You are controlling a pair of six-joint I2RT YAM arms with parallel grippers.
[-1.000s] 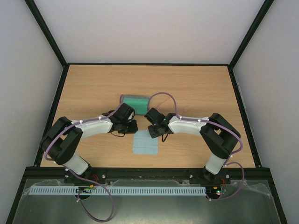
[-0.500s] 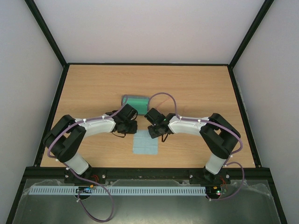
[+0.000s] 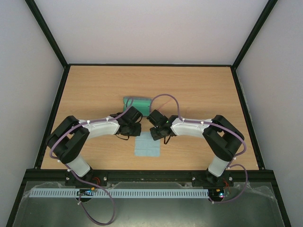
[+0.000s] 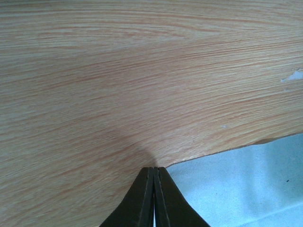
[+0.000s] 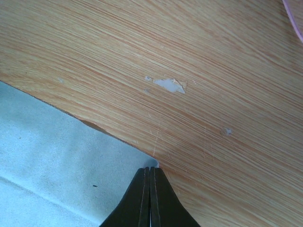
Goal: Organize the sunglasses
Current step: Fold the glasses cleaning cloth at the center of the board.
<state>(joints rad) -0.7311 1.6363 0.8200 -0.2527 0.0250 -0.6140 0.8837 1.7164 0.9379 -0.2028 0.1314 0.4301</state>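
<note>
The sunglasses are out of view in every frame. A light blue cloth (image 3: 147, 145) lies flat on the wooden table between the two arms. My left gripper (image 3: 136, 128) is at the cloth's far left corner, and in the left wrist view its jaws (image 4: 154, 169) are shut on that corner of the cloth (image 4: 246, 189). My right gripper (image 3: 155, 133) is at the far right corner. There its jaws (image 5: 150, 168) are shut on the tip of the cloth (image 5: 47, 156), whose edge is slightly lifted.
A green-grey oblong case (image 3: 137, 102) lies just beyond the two grippers, close to the left wrist. A small white chip (image 5: 168, 84) marks the table surface. Black frame rails border the table (image 3: 199, 90) on all sides.
My left gripper has slid right and nearer to the cloth's far left corner and closed its jaws there. The right arm and the cloth have stayed put.
</note>
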